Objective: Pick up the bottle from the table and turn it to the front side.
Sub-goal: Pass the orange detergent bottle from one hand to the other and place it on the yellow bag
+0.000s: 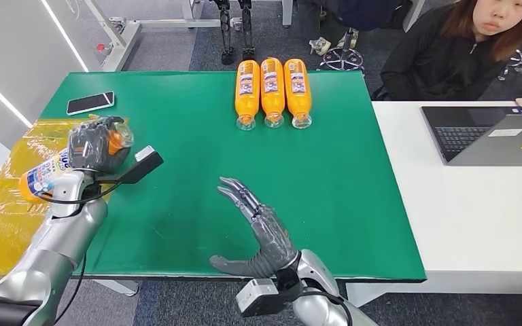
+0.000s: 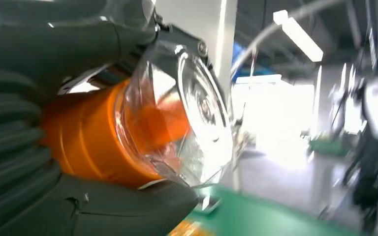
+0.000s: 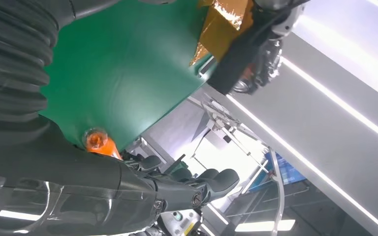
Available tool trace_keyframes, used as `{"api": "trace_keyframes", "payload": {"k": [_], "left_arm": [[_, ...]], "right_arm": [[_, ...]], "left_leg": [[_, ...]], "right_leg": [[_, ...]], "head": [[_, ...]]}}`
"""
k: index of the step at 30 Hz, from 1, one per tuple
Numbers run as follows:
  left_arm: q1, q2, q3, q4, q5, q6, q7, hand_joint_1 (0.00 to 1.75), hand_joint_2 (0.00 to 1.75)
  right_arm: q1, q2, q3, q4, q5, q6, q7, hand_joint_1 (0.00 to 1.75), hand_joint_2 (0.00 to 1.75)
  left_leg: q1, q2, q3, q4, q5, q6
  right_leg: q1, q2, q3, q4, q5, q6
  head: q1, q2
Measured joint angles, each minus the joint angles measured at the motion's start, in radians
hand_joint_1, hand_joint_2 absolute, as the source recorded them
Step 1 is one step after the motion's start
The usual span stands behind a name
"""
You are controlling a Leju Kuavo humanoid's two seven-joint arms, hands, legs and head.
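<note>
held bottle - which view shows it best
Head view: the held bottle shows label and orange body in the left hand. Left wrist view gives only its clear end close up; right wrist view, a distant, mostly hidden glimpse.

Three orange bottles lie side by side, touching, at the far middle of the green table, blocking that strip. A phone lies at the far left corner. My left hand, gripping a bottle, is above the left part of the table, over the yellow wrap. My right hand, fingers spread, rests at the near middle. Bare green lies between them and toward the right side. A laptop sits on the white table alongside, a person behind it.
</note>
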Motion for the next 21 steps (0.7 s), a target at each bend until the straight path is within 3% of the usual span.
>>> {"api": "trace_keyframes", "payload": {"k": [2, 4, 6, 8, 21], "left_arm": [[0.004, 0.009, -0.03, 0.025, -0.04, -0.038, 0.033, 1.74, 1.75], [0.012, 0.014, -0.053, 0.045, -0.068, -0.082, 0.062, 1.54, 1.75], [0.026, 0.017, -0.067, 0.062, -0.082, -0.118, 0.084, 0.68, 1.75], [0.039, 0.019, -0.074, 0.073, -0.092, -0.138, 0.098, 0.0, 1.75], [0.075, 0.043, -0.115, 0.107, -0.149, -0.166, 0.14, 0.0, 1.75]], "right_arm": [[-0.005, 0.001, 0.002, 0.001, 0.0, 0.002, 0.002, 0.0, 1.75], [-0.006, 0.001, 0.003, 0.001, 0.001, 0.004, 0.007, 0.0, 1.75], [-0.006, 0.001, 0.003, 0.0, 0.003, 0.006, 0.015, 0.0, 1.75], [-0.006, 0.001, 0.003, -0.002, 0.005, 0.009, 0.021, 0.0, 1.75], [-0.004, 0.001, 0.003, -0.002, 0.021, 0.019, 0.017, 0.0, 1.75]], "left_leg": [[0.0, 0.0, 0.0, 0.0, 0.0, 0.0], [0.0, 0.0, 0.0, 0.0, 0.0, 0.0], [0.0, 0.0, 0.0, 0.0, 0.0, 0.0], [0.0, 0.0, 0.0, 0.0, 0.0, 0.0], [0.0, 0.0, 0.0, 0.0, 0.0, 0.0]], "right_leg": [[0.0, 0.0, 0.0, 0.0, 0.0, 0.0], [0.0, 0.0, 0.0, 0.0, 0.0, 0.0], [0.0, 0.0, 0.0, 0.0, 0.0, 0.0], [0.0, 0.0, 0.0, 0.0, 0.0, 0.0], [0.0, 0.0, -0.001, 0.0, 0.0, 0.0]], "head": [[0.0, 0.0], [0.0, 0.0], [0.0, 0.0], [0.0, 0.0], [0.0, 0.0]]}}
